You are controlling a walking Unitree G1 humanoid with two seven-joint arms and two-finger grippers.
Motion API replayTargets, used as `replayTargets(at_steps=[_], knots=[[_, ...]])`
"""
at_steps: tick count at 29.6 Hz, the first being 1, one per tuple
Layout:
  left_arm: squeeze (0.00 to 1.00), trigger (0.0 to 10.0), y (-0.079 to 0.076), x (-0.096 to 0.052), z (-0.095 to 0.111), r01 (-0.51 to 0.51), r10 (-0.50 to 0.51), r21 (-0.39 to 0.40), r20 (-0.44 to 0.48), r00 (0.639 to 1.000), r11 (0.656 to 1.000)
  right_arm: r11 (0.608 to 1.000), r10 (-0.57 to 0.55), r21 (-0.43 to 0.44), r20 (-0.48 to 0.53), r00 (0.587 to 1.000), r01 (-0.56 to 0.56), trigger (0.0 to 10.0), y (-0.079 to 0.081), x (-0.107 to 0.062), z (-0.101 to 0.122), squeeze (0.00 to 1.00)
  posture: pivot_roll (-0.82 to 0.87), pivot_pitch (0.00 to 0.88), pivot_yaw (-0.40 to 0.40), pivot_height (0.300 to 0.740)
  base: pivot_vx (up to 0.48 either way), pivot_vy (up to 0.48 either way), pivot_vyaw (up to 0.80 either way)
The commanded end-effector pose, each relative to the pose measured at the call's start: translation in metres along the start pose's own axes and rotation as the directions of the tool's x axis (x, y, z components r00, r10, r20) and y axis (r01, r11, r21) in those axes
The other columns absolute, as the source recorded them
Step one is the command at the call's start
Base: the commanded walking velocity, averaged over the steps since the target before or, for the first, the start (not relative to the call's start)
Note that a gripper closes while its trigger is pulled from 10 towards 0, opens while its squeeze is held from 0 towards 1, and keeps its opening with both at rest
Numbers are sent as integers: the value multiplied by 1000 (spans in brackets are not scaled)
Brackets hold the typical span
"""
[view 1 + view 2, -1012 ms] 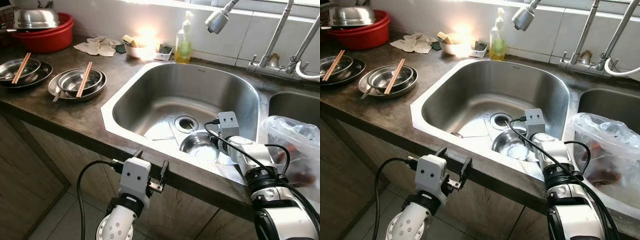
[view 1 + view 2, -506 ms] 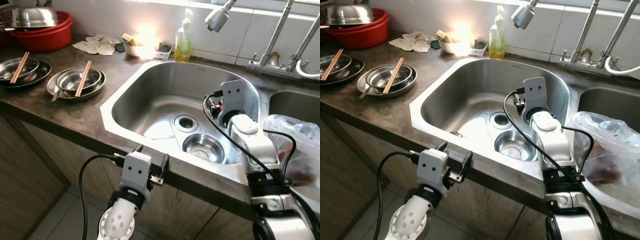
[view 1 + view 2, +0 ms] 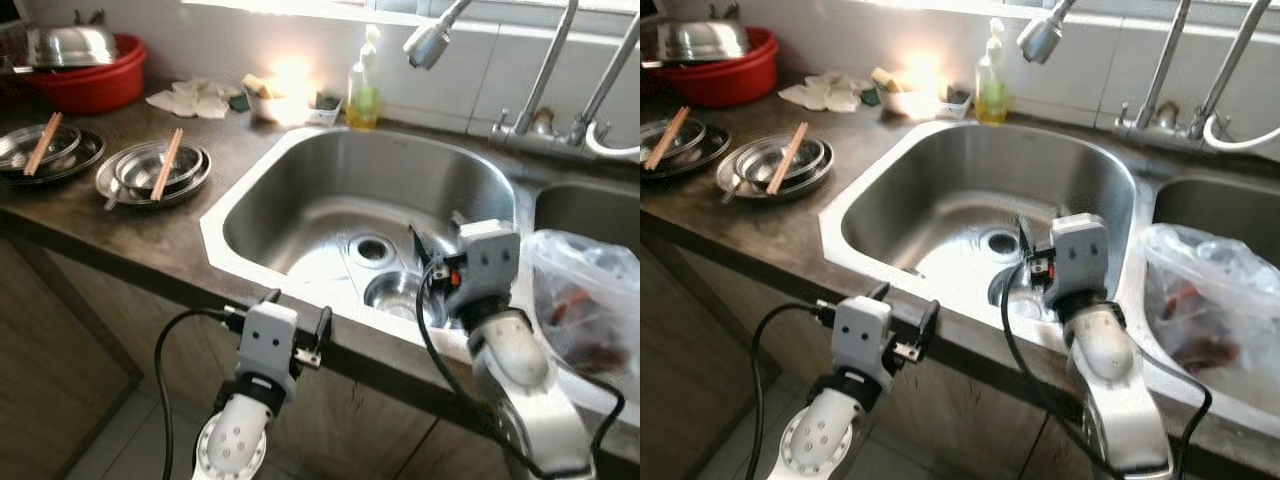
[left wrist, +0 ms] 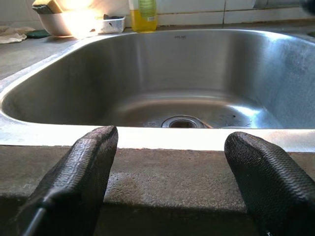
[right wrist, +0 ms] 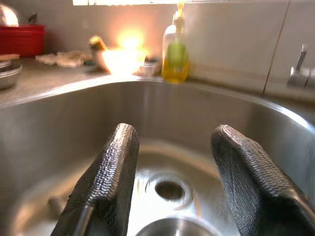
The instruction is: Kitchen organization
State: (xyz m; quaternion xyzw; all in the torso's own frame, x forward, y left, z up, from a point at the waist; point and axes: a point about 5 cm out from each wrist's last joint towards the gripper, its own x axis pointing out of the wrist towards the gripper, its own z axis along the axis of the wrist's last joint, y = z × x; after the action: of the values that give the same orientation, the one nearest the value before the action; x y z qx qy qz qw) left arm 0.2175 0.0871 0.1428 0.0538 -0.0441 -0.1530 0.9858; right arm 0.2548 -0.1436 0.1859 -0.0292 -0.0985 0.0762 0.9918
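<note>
A steel bowl (image 3: 395,292) lies on the floor of the left sink (image 3: 215,215), beside the drain (image 3: 372,248). My right gripper (image 3: 432,238) hovers open well above the bowl, over the sink's front right part, and holds nothing. In the right wrist view its fingers (image 5: 106,182) frame the drain (image 5: 170,189), with the bowl's rim (image 5: 177,228) below them. My left gripper (image 3: 298,310) is open at the counter's front edge. Its fingers (image 4: 81,172) face the sink's near rim.
Two sets of steel dishes with chopsticks (image 3: 155,168) (image 3: 45,150) sit on the counter at left. Behind them are a red basin with a steel lid (image 3: 85,70), a cloth (image 3: 190,98) and a soap bottle (image 3: 363,85). A plastic bag (image 3: 590,300) fills the right sink. A spray head (image 3: 428,42) hangs above.
My right gripper let go of the bowl, rose over the sink, then drew back toward the sink's front edge. The bowl stayed put. The left gripper has not moved.
</note>
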Motion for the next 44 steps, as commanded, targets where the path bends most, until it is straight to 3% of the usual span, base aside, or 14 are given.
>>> replayTargets(at_steps=[1, 3, 9, 18, 44], knots=[[0, 10000, -1, -3, -6, 3, -4, -8, -24, 1000, 1000, 1000, 4, -11, 37, 999, -4, 10000, 4, -8, 6, 0, 32, 53, -26, 740, 0, 0, 0], [0, 10000, -4, -6, -4, 14, -14, -5, -12, 1000, 1000, 1000, 22, -9, 1, 1000, -22, 10000, 10, -25, -4, 0, 37, 47, -34, 740, 0, 0, 0], [0, 10000, -4, -7, -7, 12, -13, -5, -12, 1000, 1000, 999, 32, 14, -30, 999, -32, 10000, 16, -33, -10, 0, 36, 33, -32, 740, 0, 0, 0], [0, 10000, -7, -6, -10, 30, -30, 3, -15, 999, 1000, 999, 37, 15, -23, 999, -36, 10000, 19, -27, -12, 0, 35, 12, -31, 740, 0, 0, 0], [0, 10000, -7, -5, -10, 31, -31, 7, -13, 999, 999, 999, 32, 14, -51, 998, -32, 10000, 20, -26, -20, 0, 38, 28, -28, 740, -282, 0, 0]])
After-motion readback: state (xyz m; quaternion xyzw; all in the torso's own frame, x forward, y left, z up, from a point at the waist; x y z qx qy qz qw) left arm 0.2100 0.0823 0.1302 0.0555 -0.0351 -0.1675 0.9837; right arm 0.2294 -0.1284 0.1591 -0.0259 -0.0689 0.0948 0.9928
